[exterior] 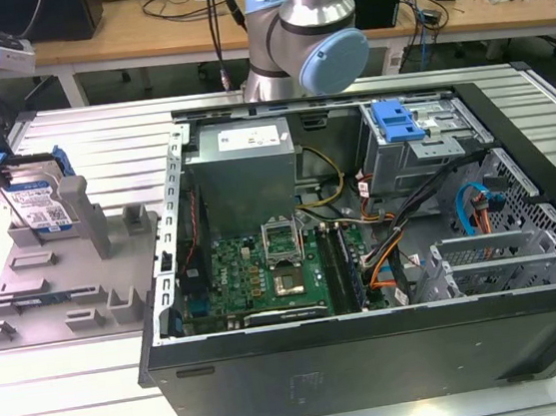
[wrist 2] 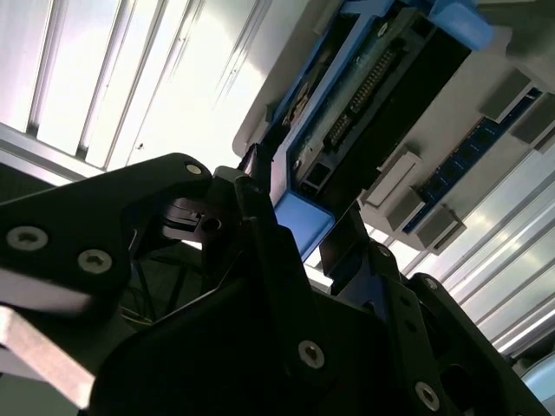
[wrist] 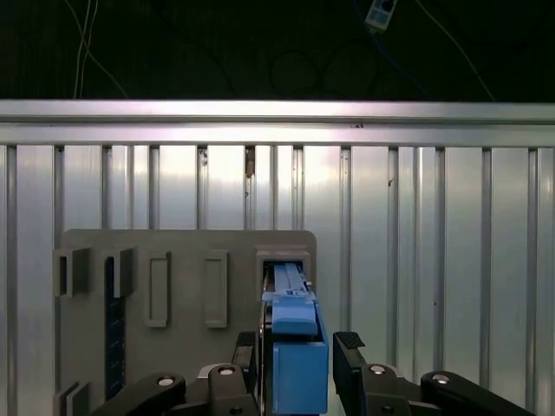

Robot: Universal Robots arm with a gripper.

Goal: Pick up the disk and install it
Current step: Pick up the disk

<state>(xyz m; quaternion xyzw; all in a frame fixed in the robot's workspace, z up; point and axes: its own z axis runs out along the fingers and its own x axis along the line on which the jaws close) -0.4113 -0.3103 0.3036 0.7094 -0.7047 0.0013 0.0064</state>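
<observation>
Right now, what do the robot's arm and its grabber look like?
The arm is a thick, shiny silver tube with rounded light-blue caps at its joints. The gripper is black, built from angular jointed links dotted with small silver screws.

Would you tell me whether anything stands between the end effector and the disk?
Nothing visible does. In the first wrist view the end effector straddles the disk, which stands upright in a slot of the grey holder.
</observation>
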